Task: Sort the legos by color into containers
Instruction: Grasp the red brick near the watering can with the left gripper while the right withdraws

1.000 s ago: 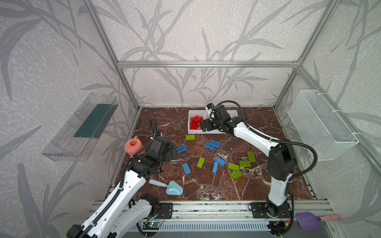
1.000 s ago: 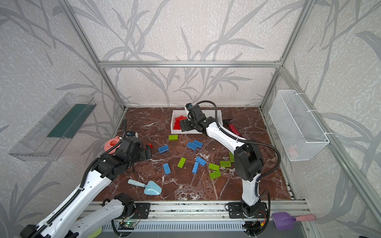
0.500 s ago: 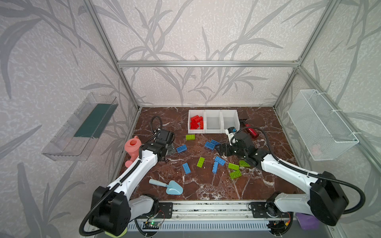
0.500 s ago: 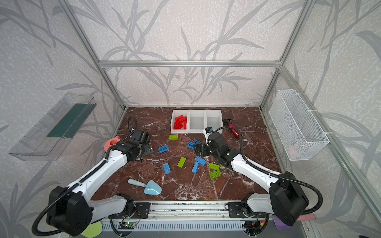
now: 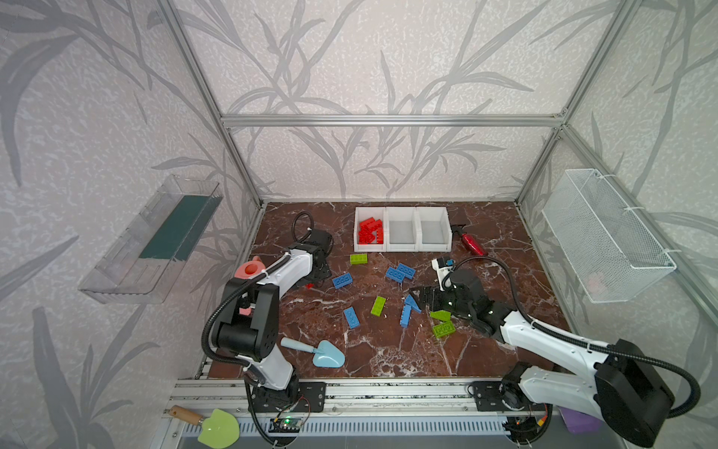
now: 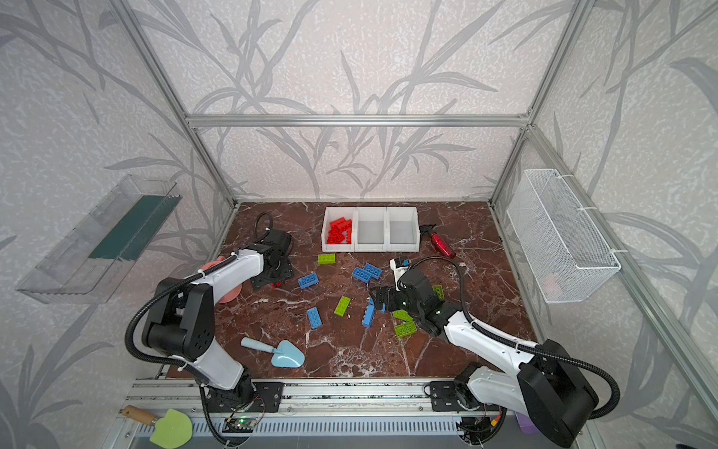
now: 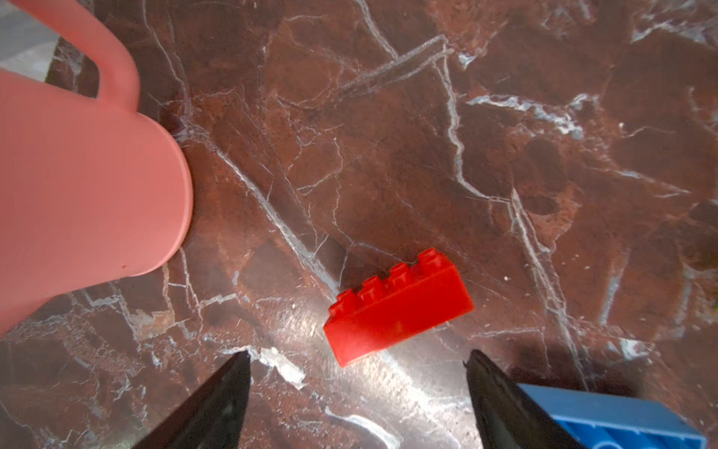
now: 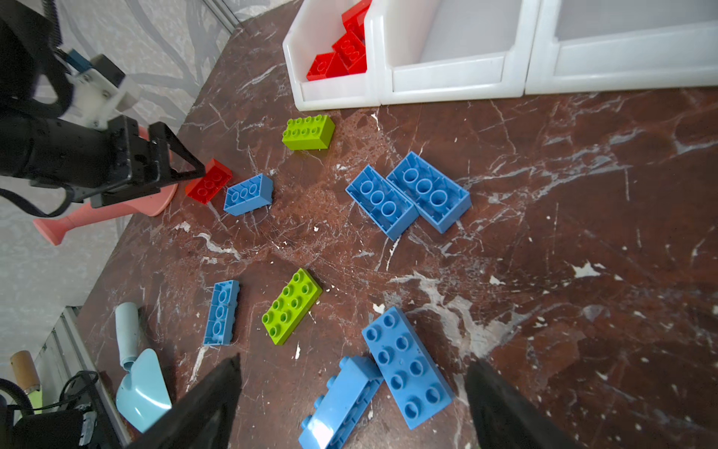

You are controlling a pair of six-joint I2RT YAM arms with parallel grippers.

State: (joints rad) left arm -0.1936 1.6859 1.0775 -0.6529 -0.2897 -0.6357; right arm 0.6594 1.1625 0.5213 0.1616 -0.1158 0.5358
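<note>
Red brick [image 7: 396, 307] lies at nine o'clock on the floor [image 7: 388, 116], just ahead of the left gripper's [image 7: 357, 353] spread, empty jaws. Right gripper [image 8: 353, 359], likewise spread, hangs over blue bricks [image 8: 406, 367] near centre. Bins [image 5: 403, 248] at twelve.

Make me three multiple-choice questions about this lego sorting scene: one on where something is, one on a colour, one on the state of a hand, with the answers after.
1. Where does the loose red brick lie?
A) in the middle bin
B) on the table beside the pink watering can
C) in the wire basket

2. What colour are the bricks in the left-end bin?
A) blue
B) red
C) lime green

3. How is the left hand?
A) shut on a blue brick
B) shut on the red bottle
C) open, holding nothing

Answers: 1 B, the left wrist view shows it on the marble near the can. 2 B, a top view shows only red there. 3 C, its fingertips stand wide apart.
</note>
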